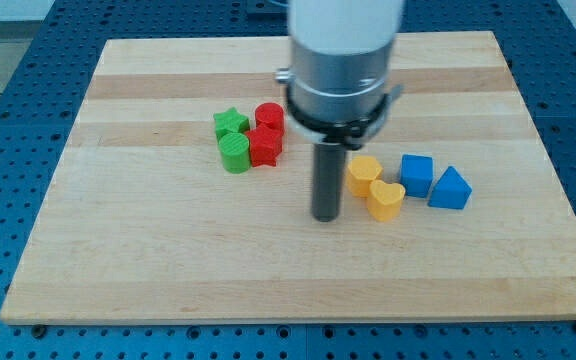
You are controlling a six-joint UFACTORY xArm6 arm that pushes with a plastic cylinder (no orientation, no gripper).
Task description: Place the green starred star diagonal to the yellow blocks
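1. Blocks are seen gathered in two clusters on the wooden worktop (168, 260), one toward the view's left, one toward the view's right.
2. In the left cluster, the green star (230, 123) is found at the upper left, touching the green cylinder (235, 154) just below it.
3. Right beside the green pair, two red blocks are packed in: a red cylinder (270, 116) above and a red star-like block (265, 146) below, both pressed against the green ones.
4. In the right cluster, two yellow blocks are spotted touching each other: a yellow hexagonal block (363, 174) above and a yellow heart (386, 199) just below and to its right.
5. Further toward the view's right, a blue cube (417, 175) is seen, with a blue triangular block (451, 189) just beside it.
6. No pincer is carried on this arm, so nothing can be told of apart or together; only a straight dark rod is shown under the pale, bulky arm body.
7. My tip (326, 217) is planted on the worktop just to the left of the yellow pair, near the heart but not clearly touching it.
8. The green star is held well apart from my tip and from the yellow blocks, up and to the view's left of them, with the red blocks lying between.
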